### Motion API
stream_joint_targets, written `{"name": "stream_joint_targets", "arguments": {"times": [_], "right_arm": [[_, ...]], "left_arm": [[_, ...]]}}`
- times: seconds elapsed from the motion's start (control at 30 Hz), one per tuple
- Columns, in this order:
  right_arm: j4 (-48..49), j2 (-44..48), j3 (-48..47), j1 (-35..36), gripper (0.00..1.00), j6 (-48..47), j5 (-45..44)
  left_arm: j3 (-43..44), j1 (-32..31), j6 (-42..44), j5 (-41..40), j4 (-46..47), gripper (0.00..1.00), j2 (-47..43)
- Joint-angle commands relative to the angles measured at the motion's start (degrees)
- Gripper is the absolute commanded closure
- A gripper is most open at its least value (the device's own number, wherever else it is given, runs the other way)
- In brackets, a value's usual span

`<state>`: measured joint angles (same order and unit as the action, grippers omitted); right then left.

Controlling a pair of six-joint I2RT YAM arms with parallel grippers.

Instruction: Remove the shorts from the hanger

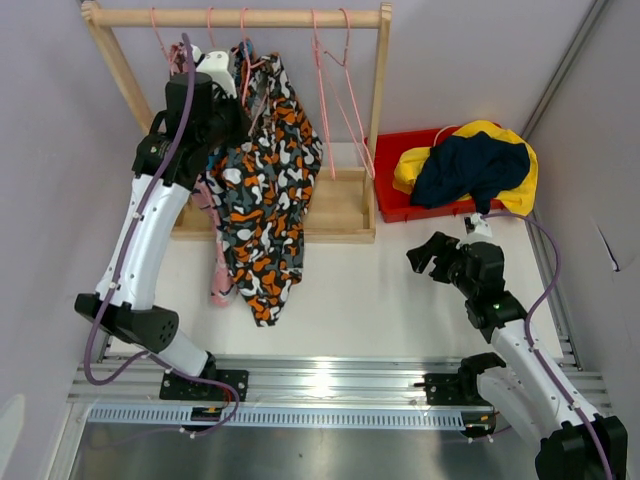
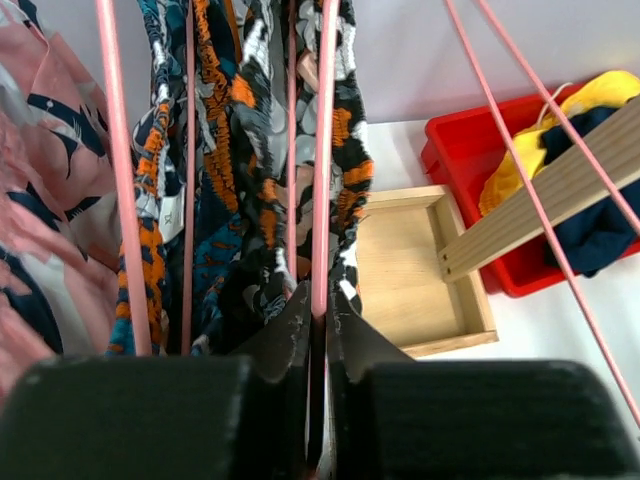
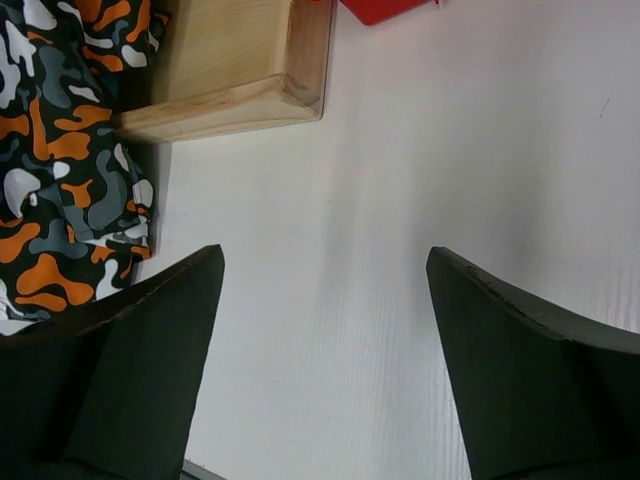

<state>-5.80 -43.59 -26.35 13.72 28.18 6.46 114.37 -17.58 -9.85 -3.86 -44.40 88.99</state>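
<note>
The orange-black-white camouflage shorts (image 1: 265, 190) hang from a pink hanger on the wooden rack; they also show in the left wrist view (image 2: 345, 150) and the right wrist view (image 3: 60, 150). The pink shorts (image 1: 217, 280) and the blue-orange patterned shorts (image 2: 215, 250) hang beside them on the left. The navy shorts (image 1: 470, 165) lie on the yellow shorts (image 1: 520, 185) in the red bin. My left gripper (image 2: 318, 300) is high at the rack, shut on a pink hanger wire (image 2: 322, 180). My right gripper (image 1: 432, 255) is open and empty above the table.
The wooden rack has a top rail (image 1: 240, 17) and a tray-like base (image 1: 335, 205). Two empty pink hangers (image 1: 335, 90) hang at the rail's right end. The red bin (image 1: 395, 205) stands right of the rack. Walls close in on both sides.
</note>
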Motion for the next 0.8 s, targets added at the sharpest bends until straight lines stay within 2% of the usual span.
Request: {"name": "stream_joint_targets", "arguments": {"times": [0.0, 0.23, 0.47, 0.63, 0.77], "right_arm": [[0.6, 0.9, 0.1, 0.3, 0.12, -1.6, -1.0], [0.8, 0.9, 0.3, 0.3, 0.12, -1.8, -0.9], [3.7, -0.2, 0.9, 0.3, 0.12, -0.7, -0.1], [4.4, 0.0, 1.2, 0.3, 0.12, -0.2, 0.1], [3.3, 0.8, 0.5, 0.3, 0.12, -1.7, 0.4]], "left_arm": [[2.4, 0.7, 0.1, 0.1, 1.6, 1.00, 1.5], [4.4, 0.6, 0.5, 0.7, 0.9, 1.00, -0.5], [15.9, 0.6, 1.6, 1.0, -3.7, 1.00, -2.6], [12.3, 0.6, 1.5, 3.2, -2.6, 1.00, -7.8], [1.2, 0.6, 1.1, 7.0, -2.4, 1.00, -14.1]]}}
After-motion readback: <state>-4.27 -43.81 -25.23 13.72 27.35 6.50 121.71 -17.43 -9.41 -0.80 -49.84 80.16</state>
